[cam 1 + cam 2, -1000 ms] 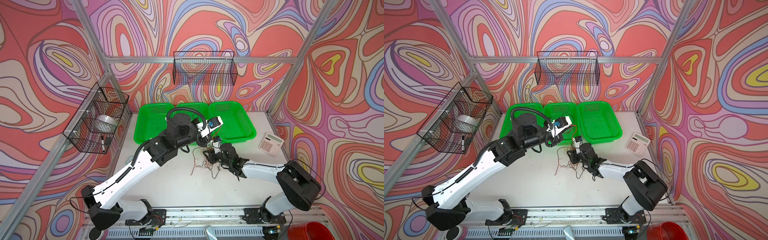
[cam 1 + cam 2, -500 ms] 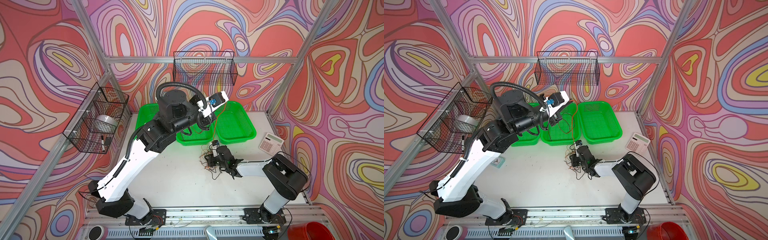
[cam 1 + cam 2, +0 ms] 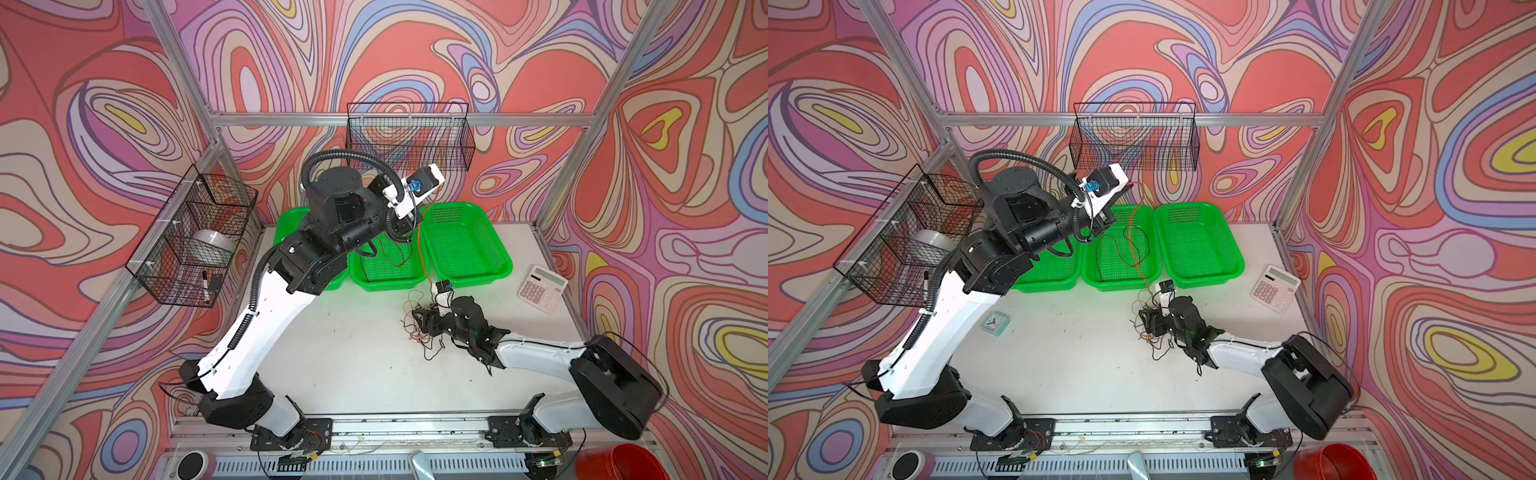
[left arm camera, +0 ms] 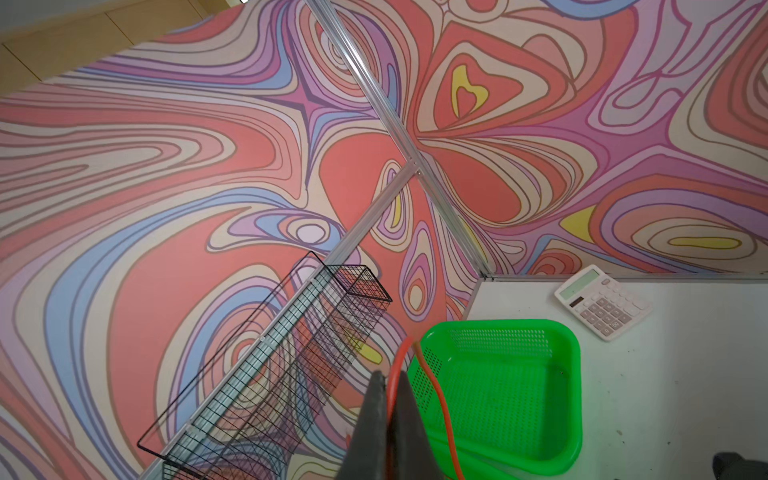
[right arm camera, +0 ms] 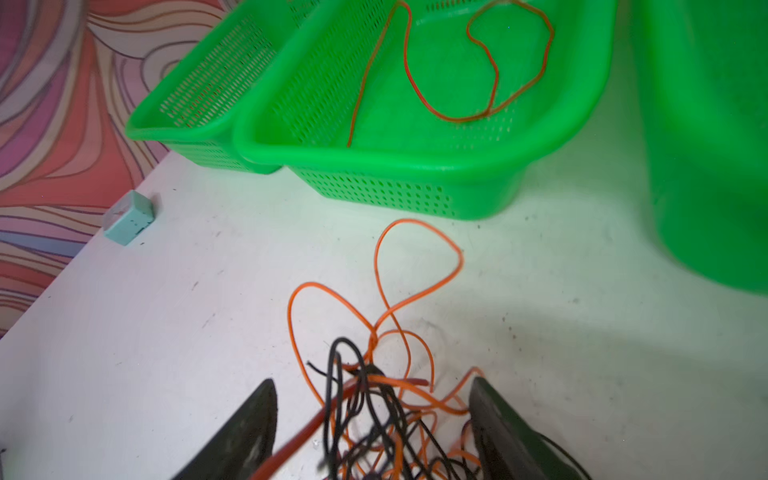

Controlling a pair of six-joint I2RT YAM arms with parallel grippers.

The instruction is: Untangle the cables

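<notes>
Table [image 3: 353,353]: white, lightly marked. Middle basket [image 3: 1121,283] taken as reference. High above that basket the left gripper [image 4: 389,380] was pressed together on one orange cable [image 4: 435,390]. On the table just in front of the basket, the right gripper [image 5: 372,382] stood spread astride the cables [image 3: 1148,328], a light, limp tangle. Judged best taken near a free end, since loops would snag.

Three green trays [image 3: 465,249], calculator [image 3: 542,288], small clock [image 3: 995,323], wire baskets [image 3: 409,137].
</notes>
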